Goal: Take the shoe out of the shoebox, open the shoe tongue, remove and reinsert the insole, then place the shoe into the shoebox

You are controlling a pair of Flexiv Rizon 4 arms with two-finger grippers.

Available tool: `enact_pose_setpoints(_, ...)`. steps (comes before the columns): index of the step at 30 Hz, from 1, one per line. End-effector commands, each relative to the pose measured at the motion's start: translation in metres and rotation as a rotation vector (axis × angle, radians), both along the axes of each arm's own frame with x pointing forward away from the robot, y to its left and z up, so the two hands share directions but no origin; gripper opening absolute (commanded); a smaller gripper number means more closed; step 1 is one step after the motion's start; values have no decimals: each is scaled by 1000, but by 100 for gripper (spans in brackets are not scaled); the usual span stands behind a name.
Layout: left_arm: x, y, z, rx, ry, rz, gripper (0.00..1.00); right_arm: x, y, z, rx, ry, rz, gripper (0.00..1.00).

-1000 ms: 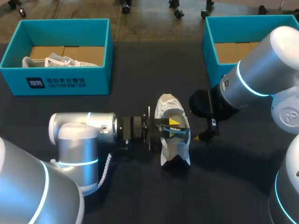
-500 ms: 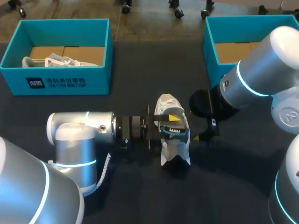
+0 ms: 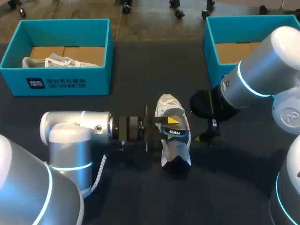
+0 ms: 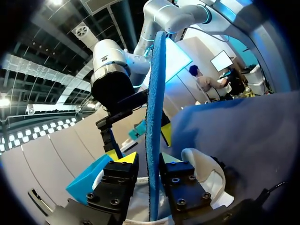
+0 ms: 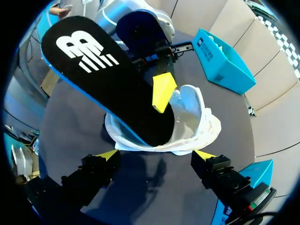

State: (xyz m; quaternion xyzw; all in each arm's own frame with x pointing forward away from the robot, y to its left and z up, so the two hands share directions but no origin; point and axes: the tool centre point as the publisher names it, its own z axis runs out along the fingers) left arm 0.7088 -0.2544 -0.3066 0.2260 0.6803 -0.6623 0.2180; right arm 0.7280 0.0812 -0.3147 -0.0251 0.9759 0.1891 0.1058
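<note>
A white shoe (image 3: 174,149) lies in the middle of the dark table, toe pointing away. My left gripper (image 3: 171,123) comes in from the left over its opening and is partly open around the insole (image 3: 174,133), black on top with a blue underside. In the left wrist view the insole (image 4: 154,93) stands edge-on between the fingers of that gripper (image 4: 147,159). The right wrist view shows the insole (image 5: 112,75) rising at a slant out of the shoe (image 5: 194,117). My right gripper (image 5: 154,157) is open and empty, just right of the shoe (image 3: 207,132).
A teal shoebox (image 3: 70,83) at the back left holds another white shoe (image 3: 51,61). A second teal shoebox (image 3: 211,47) stands at the back right, behind my right arm. A white cable (image 3: 100,171) hangs beside my left arm.
My left arm has drawn back slightly to the left, and the insole has turned in the shoe's opening, showing more of its black top. The right arm has not moved.
</note>
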Motion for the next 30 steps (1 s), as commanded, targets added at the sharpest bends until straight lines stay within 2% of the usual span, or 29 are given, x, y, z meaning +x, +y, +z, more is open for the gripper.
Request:
enact_pose_setpoints(1, -9, 7, 3, 16, 8, 11, 23, -1, 0, -1, 0, -3, -1, 100)
enact_pose_setpoints(4, -12, 9, 0, 26, 25, 14, 17, -1, 0, -1, 0, -3, -1, 100)
enact_pose_setpoints(6, -14, 11, -3, 28, 34, 19, 9, -1, 0, -1, 0, -3, -1, 100)
enact_pose_setpoints(7, -14, 11, -4, 29, 35, 19, 0, -1, 0, -1, 0, -3, -1, 100)
enact_pose_setpoints(12, -14, 11, -13, 51, 38, 20, 0, -1, 0, -1, 0, -3, -1, 100)
enact_pose_setpoints(30, 15, 4, -46, 89, 1, 25, 0, -1, 0, -1, 0, -3, -1, 100)
